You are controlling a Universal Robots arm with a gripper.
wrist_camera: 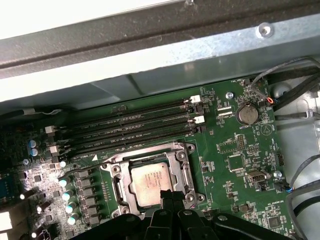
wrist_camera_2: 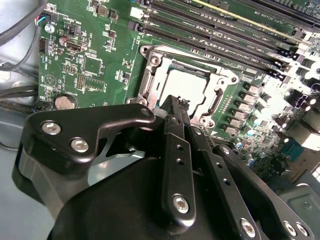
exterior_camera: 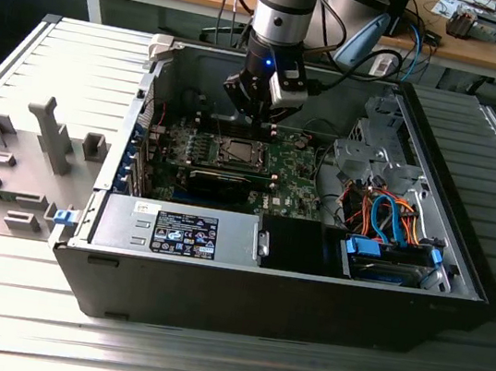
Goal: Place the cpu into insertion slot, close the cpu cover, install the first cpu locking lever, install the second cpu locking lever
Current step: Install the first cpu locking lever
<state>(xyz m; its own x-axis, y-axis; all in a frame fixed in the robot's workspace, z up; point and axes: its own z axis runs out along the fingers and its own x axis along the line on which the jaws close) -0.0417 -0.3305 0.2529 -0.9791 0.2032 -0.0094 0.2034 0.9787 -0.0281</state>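
CPU seated in socket; gripper directly above its edge.

The cpu lies flat in the insertion slot on the motherboard. The gripper hangs close over it, fingers closed together, holding nothing.

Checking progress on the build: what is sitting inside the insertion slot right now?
The cpu lies flat inside the insertion slot, its silver-grey top showing in both wrist views. The gripper covers the chip's near edge, so whether it is fully seated cannot be seen.
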